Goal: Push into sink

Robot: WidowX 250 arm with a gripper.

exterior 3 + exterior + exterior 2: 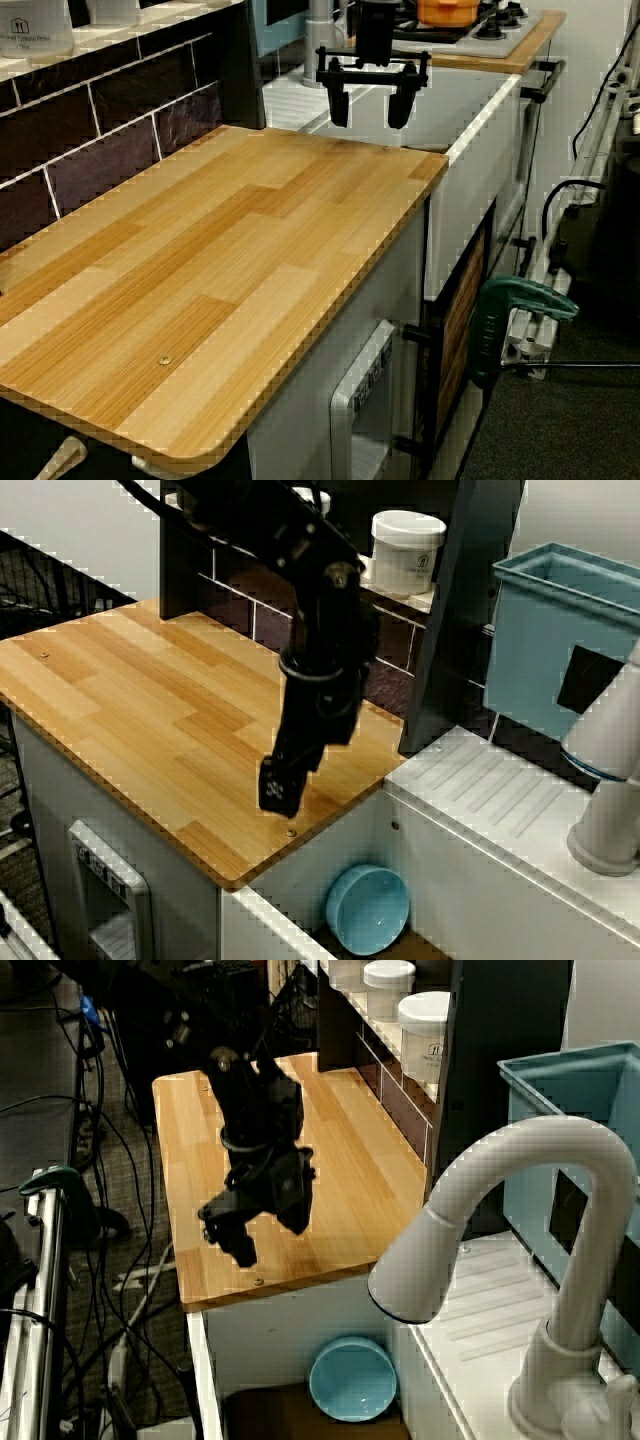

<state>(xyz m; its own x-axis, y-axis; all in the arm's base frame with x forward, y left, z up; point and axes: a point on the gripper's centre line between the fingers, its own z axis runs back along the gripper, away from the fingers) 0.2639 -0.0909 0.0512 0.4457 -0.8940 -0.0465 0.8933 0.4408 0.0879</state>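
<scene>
My black gripper [280,790] hangs just above the wooden counter [150,710] at its corner beside the sink [300,872]. Seen from the counter's far end, the gripper [369,108] is open, its two fingers spread with nothing between them. From the side view the gripper [262,1228] hovers over the counter's near edge [250,1285]. The sink [262,1345] has white walls and a brownish floor. A small blue bowl [368,908] rests on that floor against the wall below the counter; this bowl [352,1380] is also visible from the side.
A white faucet [520,1190] arches over the sink. The ribbed white drainboard [500,790] and a tall teal bin [545,640] lie beyond it. White jars [407,550] stand on the tiled back ledge. A stove with an orange pot [450,10] is past the sink.
</scene>
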